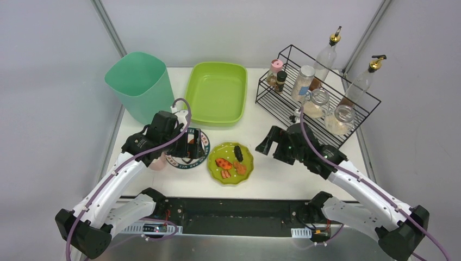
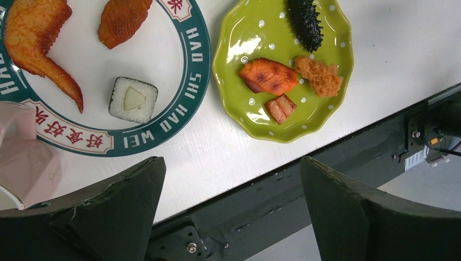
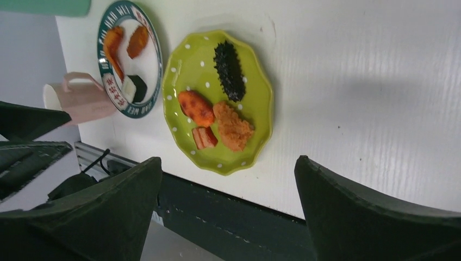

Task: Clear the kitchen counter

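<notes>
Nearest, a black rail edges the kitchen counter (image 1: 272,182), whose white top spreads under both arms. Just beyond, the left gripper (image 2: 231,166) hangs over a teal-rimmed plate (image 2: 190,70), jaws wide apart and holding nothing. The right gripper (image 3: 228,160), likewise spread and empty, hovers right of a green scalloped plate (image 1: 245,156) of food. A pink cup (image 1: 157,162) touches the teal-rimmed plate. Farther back stand a lime tub (image 1: 216,92), a mint bin (image 1: 138,87) and a wire rack (image 1: 282,98) of bottles.

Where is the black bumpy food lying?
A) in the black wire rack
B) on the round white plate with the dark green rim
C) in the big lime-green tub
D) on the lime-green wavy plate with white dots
D: the black bumpy food piece lies on the lime-green wavy plate with white dots, near its rim.
</notes>
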{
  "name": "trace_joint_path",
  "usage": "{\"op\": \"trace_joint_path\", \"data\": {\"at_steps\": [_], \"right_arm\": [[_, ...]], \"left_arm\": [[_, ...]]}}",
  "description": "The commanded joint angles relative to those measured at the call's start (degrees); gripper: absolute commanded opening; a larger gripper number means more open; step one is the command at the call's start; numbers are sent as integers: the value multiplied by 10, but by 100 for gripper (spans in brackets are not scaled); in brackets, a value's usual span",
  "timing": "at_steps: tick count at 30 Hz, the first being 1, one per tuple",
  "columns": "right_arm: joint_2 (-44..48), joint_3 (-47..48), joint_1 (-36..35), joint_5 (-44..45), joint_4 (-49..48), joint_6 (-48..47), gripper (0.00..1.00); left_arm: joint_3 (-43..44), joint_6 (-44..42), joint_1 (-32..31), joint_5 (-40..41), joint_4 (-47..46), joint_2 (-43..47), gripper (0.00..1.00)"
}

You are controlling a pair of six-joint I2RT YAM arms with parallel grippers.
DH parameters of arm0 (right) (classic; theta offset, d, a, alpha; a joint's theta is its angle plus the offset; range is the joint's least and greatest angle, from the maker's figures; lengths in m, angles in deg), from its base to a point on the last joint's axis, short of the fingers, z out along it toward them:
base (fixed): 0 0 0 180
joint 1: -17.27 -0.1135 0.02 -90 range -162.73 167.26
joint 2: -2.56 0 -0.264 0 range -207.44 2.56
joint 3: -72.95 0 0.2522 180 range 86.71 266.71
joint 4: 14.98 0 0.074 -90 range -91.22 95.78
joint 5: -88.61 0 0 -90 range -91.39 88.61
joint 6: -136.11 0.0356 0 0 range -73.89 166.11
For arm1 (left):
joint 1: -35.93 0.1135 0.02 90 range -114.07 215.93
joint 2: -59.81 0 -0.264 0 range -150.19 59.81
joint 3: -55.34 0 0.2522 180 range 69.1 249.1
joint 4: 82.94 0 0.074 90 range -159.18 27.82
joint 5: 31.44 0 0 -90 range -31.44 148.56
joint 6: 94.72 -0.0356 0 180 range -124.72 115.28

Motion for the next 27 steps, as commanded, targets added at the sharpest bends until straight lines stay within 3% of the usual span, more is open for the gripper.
{"op": "trace_joint_path", "data": {"at_steps": [1, 6, 14, 27], "right_arm": [[-6, -32, -41, 3, -39, 49, 95], [-44, -48, -76, 47, -45, 66, 93], [-107, -106, -101, 51, -126, 109, 86], [-152, -171, -110, 66, -227, 143, 67]], "left_arm": [[0, 0, 5, 25, 4, 7, 100], [-2, 8, 5, 27, 4, 0, 100], [-35, 95, 3, -60, 4, -2, 96], [-92, 275, -3, -25, 2, -6, 91]]}}
